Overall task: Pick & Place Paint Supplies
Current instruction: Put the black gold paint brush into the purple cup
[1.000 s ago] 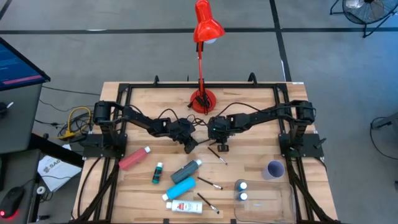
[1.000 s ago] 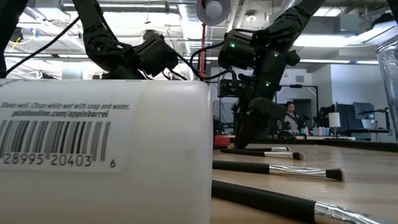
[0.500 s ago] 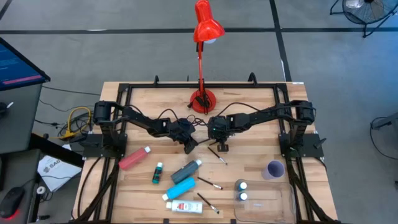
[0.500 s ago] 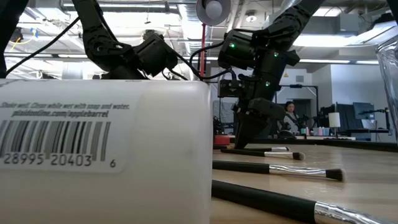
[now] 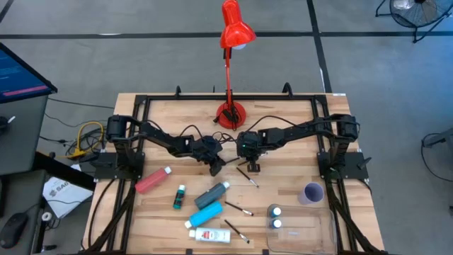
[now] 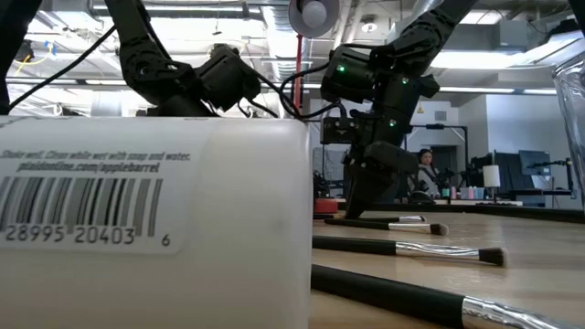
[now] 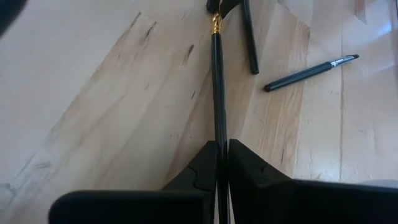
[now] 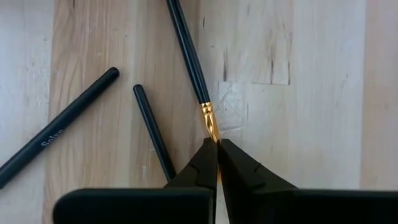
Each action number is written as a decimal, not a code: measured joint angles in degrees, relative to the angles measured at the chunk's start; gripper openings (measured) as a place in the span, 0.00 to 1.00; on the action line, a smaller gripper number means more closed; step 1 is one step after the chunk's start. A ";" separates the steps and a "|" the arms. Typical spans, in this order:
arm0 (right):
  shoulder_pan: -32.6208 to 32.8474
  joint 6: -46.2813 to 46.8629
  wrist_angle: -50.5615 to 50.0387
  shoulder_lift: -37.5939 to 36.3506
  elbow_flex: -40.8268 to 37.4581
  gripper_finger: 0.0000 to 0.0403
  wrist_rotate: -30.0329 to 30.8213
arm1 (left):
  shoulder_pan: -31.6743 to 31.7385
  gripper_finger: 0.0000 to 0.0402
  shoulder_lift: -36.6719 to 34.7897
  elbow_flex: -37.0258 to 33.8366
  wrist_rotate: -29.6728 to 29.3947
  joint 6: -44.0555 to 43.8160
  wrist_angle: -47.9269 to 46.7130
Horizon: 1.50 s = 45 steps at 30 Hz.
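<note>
Both grippers are shut on one thin black paintbrush [image 7: 216, 81] with a gold ferrule, at mid-table in front of the red lamp's base. My left gripper [image 7: 222, 146] [image 5: 217, 166] has its handle; my right gripper [image 8: 217, 147] [image 5: 253, 168] has its ferrule end. Two other dark brushes [image 8: 152, 130] [image 8: 56, 146] lie flat on the wood beside it. Nearer the front edge lie a pink-red tube [image 5: 152, 180], a small teal bottle [image 5: 179, 197], a grey-blue tube [image 5: 212, 193], a blue tube [image 5: 204, 214] and a white tube [image 5: 207, 234]. My left gripper pinches the brush's black handle [image 7: 217, 134] between its two fingers, which slant down and lie along the brush. The brush runs straight on to the other gripper. My right gripper pinches the brush's tip just past the gold ferrule [image 8: 211, 127] between its fingertips, coming steeply from above. The tip is close over the wood; whether it rests there I cannot tell.
A red desk lamp [image 5: 231, 113] stands at the far middle. At the front right are a lilac cup [image 5: 312, 193] and a clear tray [image 5: 311, 234] with two small bottles [image 5: 274, 216]. More brushes [image 5: 239, 208] [image 5: 237, 231] lie near the front. The white tube [image 6: 155, 219] blocks much of the low view.
</note>
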 joint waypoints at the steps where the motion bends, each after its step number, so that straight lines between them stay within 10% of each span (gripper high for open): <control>1: 0.00 0.38 -0.04 0.00 0.00 0.00 0.00 | 0.00 0.01 -0.28 0.00 -0.82 0.09 -0.01; 27: 0.08 1.01 -3.81 0.20 2.90 0.00 -0.44 | -5.39 0.32 -3.66 0.25 -20.36 9.19 -0.73; 39: 1.29 0.58 -4.66 0.20 4.87 0.00 -0.50 | -2.66 0.30 2.65 0.42 -15.99 8.79 3.67; 45: 1.12 0.48 -4.63 0.17 4.92 0.00 -0.01 | -2.49 0.06 2.77 0.44 -13.03 9.24 3.73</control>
